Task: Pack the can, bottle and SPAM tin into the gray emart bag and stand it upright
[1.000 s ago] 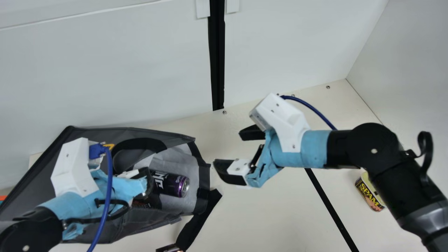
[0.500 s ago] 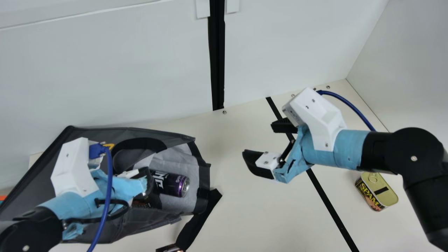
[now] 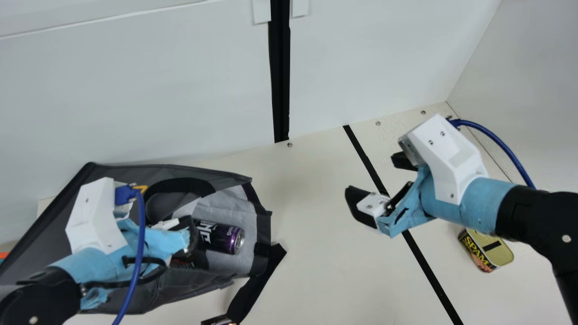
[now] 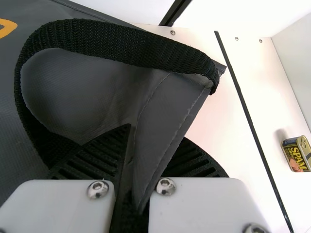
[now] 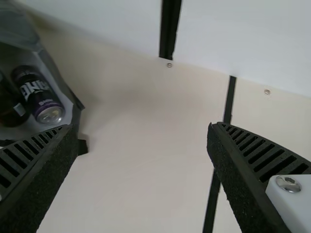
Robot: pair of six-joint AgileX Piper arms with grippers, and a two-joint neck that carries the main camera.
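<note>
The left arm [image 3: 40, 293] and right arm [image 3: 528, 212] both have rounded black joints [image 3: 564, 228] and rumpled pale-blue wrapping [image 3: 485, 203]; I can see angular white housings [image 3: 445, 155] dotted with small screws [image 3: 452, 196]; smooth blue cables [image 3: 505, 146]; black ribbed fingers [image 5: 265, 155]; white blocks [image 4: 58, 204] with silver hex-socket screws [image 4: 165, 186].

Main view, clock from its centre. Cream table [image 3: 325, 280]; black strip [image 3: 429, 266] across it, 2 to 5 o'clock. Gray emart bag [image 3: 49, 221] on its side at 8, mouth towards 3. Black strap [image 3: 257, 280] at 7. SPAM tin [image 3: 494, 250] near 4, lid up.
</note>
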